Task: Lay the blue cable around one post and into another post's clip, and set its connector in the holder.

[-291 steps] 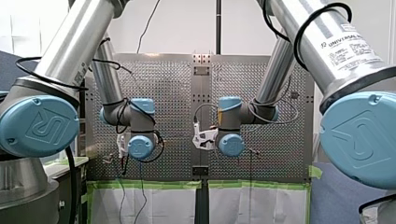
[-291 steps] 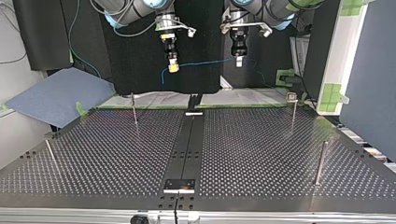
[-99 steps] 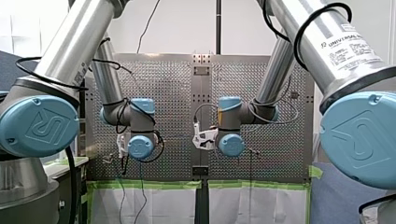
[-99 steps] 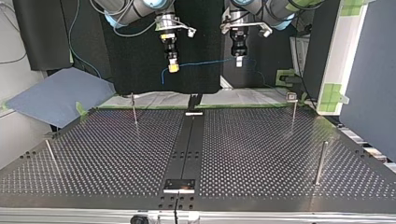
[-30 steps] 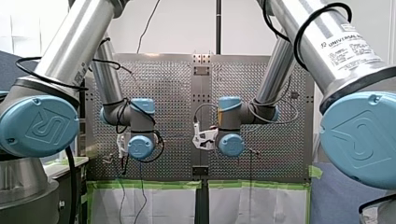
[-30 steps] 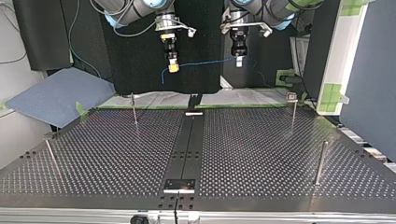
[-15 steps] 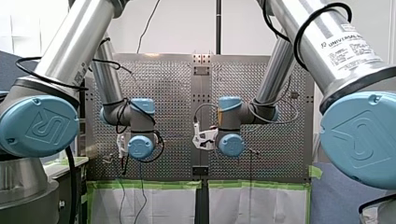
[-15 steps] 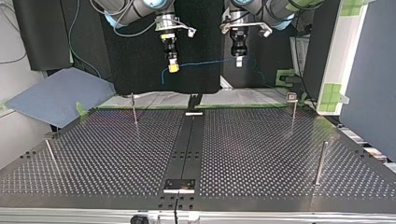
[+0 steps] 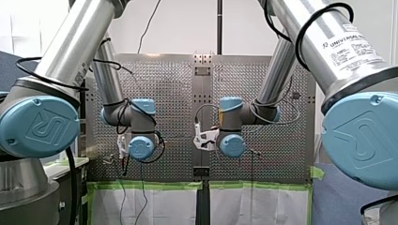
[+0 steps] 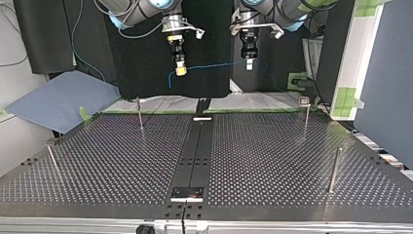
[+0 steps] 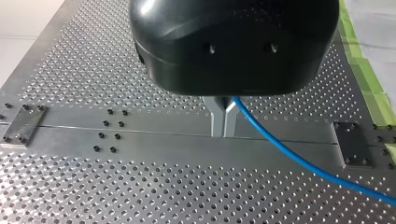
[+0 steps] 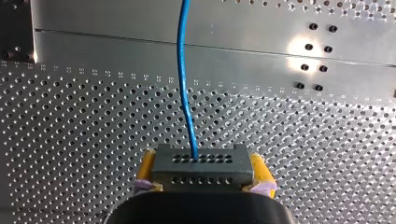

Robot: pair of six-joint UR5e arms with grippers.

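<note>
In the top view the blue cable [image 10: 214, 64] hangs in a shallow line between my two grippers, high above the far edge of the perforated table [image 10: 263, 156]. My right gripper [image 10: 180, 70], at that view's left, has yellow pads and is shut on the dark connector [image 12: 201, 161] at the cable's end. The blue cable [image 12: 184, 70] leaves the connector and runs ahead of the right gripper [image 12: 201, 173]. My left gripper [image 10: 249, 66] is shut on the cable further along. In the left wrist view its metal fingers [image 11: 217, 114] pinch the cable [image 11: 299, 158], which trails off to one side.
Thin upright posts stand on the table: one far left [image 10: 140, 113], one far right [image 10: 306, 117], one near right [image 10: 334, 169], one leaning at near left [image 10: 52, 161]. A dark centre strip carries small plates at its far end [image 10: 202, 118] and near end [image 10: 186, 193].
</note>
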